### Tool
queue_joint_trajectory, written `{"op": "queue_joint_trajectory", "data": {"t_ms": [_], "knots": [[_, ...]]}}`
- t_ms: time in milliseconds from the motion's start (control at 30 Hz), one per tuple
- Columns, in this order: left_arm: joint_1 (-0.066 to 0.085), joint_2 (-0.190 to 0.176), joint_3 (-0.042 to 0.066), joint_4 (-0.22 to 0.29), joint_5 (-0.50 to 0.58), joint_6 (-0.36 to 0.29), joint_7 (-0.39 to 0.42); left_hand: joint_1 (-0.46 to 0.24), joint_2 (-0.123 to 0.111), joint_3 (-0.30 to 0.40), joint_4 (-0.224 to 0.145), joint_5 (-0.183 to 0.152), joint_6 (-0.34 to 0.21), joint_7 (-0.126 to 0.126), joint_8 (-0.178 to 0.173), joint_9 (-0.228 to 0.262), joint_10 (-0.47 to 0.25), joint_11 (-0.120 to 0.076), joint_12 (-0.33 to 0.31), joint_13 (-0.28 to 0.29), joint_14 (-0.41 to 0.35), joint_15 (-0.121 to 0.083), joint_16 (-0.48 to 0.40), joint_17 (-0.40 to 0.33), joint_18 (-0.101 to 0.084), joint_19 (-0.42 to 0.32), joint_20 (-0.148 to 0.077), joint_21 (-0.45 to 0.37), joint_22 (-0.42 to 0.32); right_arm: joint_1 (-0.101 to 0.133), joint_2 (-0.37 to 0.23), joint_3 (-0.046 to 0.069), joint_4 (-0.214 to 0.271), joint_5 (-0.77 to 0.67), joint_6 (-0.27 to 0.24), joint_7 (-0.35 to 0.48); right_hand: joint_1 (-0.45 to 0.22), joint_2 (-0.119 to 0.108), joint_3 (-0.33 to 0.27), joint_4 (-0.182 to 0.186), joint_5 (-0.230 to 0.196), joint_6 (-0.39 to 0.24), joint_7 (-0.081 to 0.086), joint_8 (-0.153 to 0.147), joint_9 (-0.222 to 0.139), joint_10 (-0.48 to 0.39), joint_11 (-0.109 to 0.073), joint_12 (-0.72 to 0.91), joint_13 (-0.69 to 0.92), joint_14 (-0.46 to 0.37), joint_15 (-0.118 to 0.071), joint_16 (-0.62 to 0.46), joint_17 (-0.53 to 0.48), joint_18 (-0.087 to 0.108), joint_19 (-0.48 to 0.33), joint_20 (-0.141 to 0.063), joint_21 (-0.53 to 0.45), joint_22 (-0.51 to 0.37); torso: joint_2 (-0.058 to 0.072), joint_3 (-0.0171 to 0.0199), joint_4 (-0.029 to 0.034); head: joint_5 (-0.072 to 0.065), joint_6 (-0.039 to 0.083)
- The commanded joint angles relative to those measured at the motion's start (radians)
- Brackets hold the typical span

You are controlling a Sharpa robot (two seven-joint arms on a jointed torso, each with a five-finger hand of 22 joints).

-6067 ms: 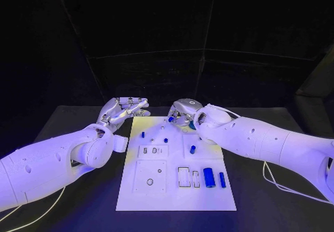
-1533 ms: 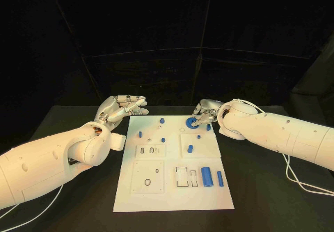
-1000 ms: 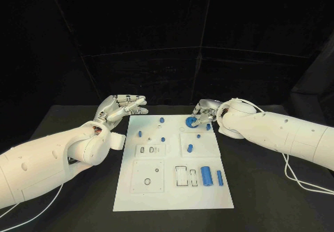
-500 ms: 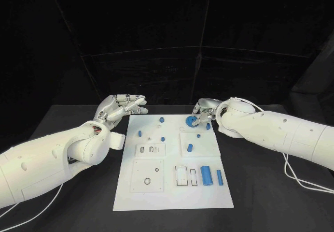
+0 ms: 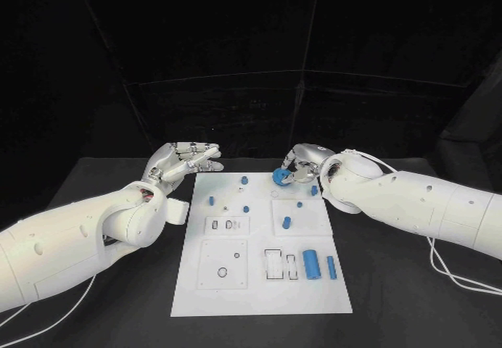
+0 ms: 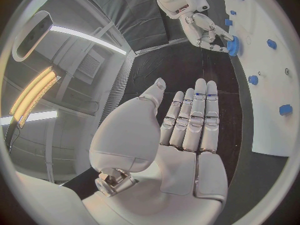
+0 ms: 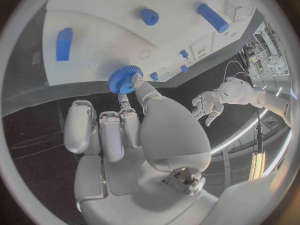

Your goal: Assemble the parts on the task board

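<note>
My right hand is silver on a white arm, and the toothed gear it pinches is bright blue with a ridged rim. My left hand is silver too, its palm pale. The task board is plain white, dotted with small blue pegs; at 5 o'clock on it lie a blue cylinder and a thinner blue bar. The surface is black.

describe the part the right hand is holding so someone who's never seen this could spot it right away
Start at the white task board on the black table and go to its far edge, where the right hand reaches in. Pinched in its fingertips is a blue gear. It is round with a toothed rim, unlike the plain pegs and bars nearby.
</note>
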Motion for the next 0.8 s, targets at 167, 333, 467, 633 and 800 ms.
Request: {"op": "queue_joint_trajectory", "data": {"t_ms": [167, 333, 467, 633, 800], "knots": [[0.001, 0.001, 0.001, -0.001, -0.004, 0.01, 0.006, 0.003, 0.004, 0.0, -0.006, 0.002, 0.002, -0.001, -0.002, 0.0, -0.002, -0.004, -0.002, 0.0, -0.004, 0.0, -0.004, 0.001, 0.006, -0.003, 0.003, -0.005, -0.001, 0.003, 0.026, 0.001, 0.049, -0.072, -0.063, 0.005, -0.049, -0.003, 0.025, 0.028, 0.03, 0.046, -0.028, -0.007, 0.002, 0.008, -0.002, 0.001, 0.091, 0.067, -0.006, 0.004, 0.065, -0.011, 0.005, -0.003, 0.008, 0.004, 0.001, 0.0004, 0.0003, 0.006, 0.0], [0.001, 0.004, 0.001, -0.001, -0.004, 0.009, 0.009, 0.003, 0.004, 0.0, -0.006, 0.002, 0.002, 0.0, -0.003, 0.0, -0.002, -0.003, -0.002, -0.001, -0.004, 0.0, -0.004, 0.001, 0.006, -0.003, 0.003, -0.005, -0.001, 0.003, 0.066, 0.001, 0.041, -0.116, -0.053, 0.0, -0.056, -0.007, 0.029, 0.03, 0.034, 0.045, -0.027, -0.011, 0.001, 0.008, -0.002, 0.001, 0.092, 0.068, -0.006, 0.004, 0.065, -0.011, 0.007, -0.003, 0.009, 0.007, 0.001, -0.0012, 0.0027, 0.006, -0.003], [0.001, 0.004, 0.001, -0.003, -0.004, 0.008, 0.01, 0.003, 0.004, 0.0, -0.006, 0.002, 0.002, 0.0, -0.003, 0.0, -0.002, -0.003, -0.002, -0.001, -0.004, 0.0, -0.004, 0.001, 0.006, -0.003, 0.003, -0.005, -0.001, 0.003, 0.105, 0.001, 0.024, -0.136, -0.042, -0.001, -0.058, -0.011, 0.031, 0.03, 0.035, 0.044, -0.027, -0.013, 0.0, 0.008, -0.002, 0.001, 0.092, 0.068, -0.006, 0.004, 0.066, -0.012, 0.007, -0.003, 0.009, 0.008, 0.0, -0.0005, 0.0017, 0.01, -0.005], [0.001, 0.007, 0.001, -0.004, -0.004, 0.009, 0.01, 0.003, 0.004, 0.0, -0.006, 0.002, 0.002, 0.0, -0.003, 0.0, -0.002, -0.003, -0.002, -0.001, -0.004, 0.0, -0.004, 0.001, 0.006, -0.003, 0.003, -0.005, -0.001, 0.0, 0.147, 0.001, 0.002, -0.15, -0.023, 0.0, -0.062, -0.016, 0.033, 0.031, 0.034, 0.042, -0.026, -0.017, -0.001, 0.009, -0.001, 0.001, 0.093, 0.068, -0.006, 0.004, 0.067, -0.011, 0.007, -0.003, 0.009, 0.008, 0.001, -0.0001, 0.0034, 0.008, -0.005], [0.001, 0.009, 0.001, -0.005, -0.004, 0.009, 0.01, 0.003, 0.004, 0.0, -0.006, 0.002, 0.002, 0.0, -0.003, 0.0, -0.002, -0.003, -0.002, -0.001, -0.004, 0.0, -0.004, 0.001, 0.006, -0.003, 0.003, -0.005, -0.001, -0.004, 0.18, 0.001, -0.026, -0.16, 0.002, -0.004, -0.063, -0.018, 0.034, 0.031, 0.032, 0.041, -0.025, -0.019, -0.001, 0.008, 0.0, 0.001, 0.093, 0.068, -0.005, 0.004, 0.067, -0.012, 0.007, -0.003, 0.009, 0.008, 0.001, -0.0001, 0.004, 0.009, -0.005]]}}
